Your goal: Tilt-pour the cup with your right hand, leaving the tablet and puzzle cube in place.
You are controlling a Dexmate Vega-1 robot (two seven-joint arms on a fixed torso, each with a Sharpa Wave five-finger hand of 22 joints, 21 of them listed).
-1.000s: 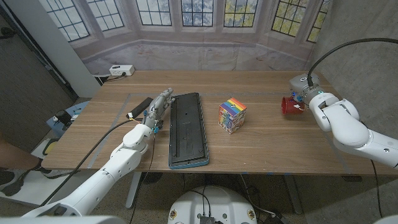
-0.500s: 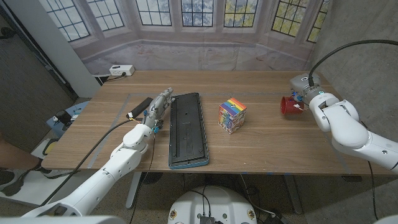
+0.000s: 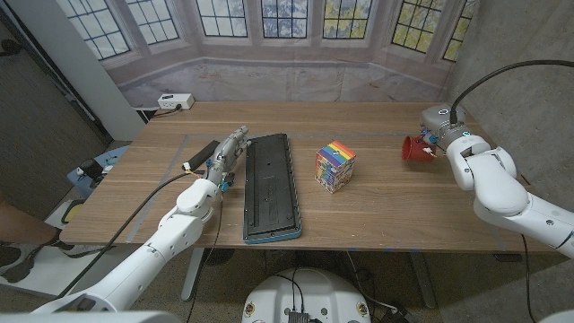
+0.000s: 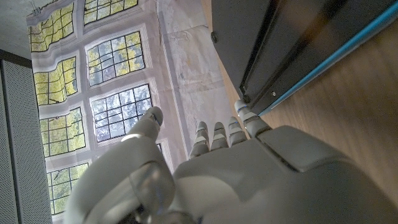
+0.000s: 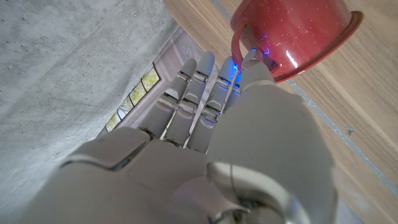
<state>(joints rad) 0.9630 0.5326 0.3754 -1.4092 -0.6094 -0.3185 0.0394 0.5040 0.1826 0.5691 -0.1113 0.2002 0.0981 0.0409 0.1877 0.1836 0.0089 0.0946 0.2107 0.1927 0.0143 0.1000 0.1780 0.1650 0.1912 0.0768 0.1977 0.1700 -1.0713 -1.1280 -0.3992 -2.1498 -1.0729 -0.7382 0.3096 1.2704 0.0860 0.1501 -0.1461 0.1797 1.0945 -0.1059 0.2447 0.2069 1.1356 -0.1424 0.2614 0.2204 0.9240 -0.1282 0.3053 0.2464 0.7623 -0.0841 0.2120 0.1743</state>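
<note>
right robot hand [image 3: 437, 135] holding tilted red cup [image 3: 414, 149]

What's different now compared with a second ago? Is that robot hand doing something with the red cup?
The right robot hand holding the red speckled metal cup has shifted a little toward the table's far side, and the cup now lies tipped further, mouth pointing toward the table's middle. The left robot hand, dark flat tablet and rainbow-coloured puzzle cube stayed put.
</note>
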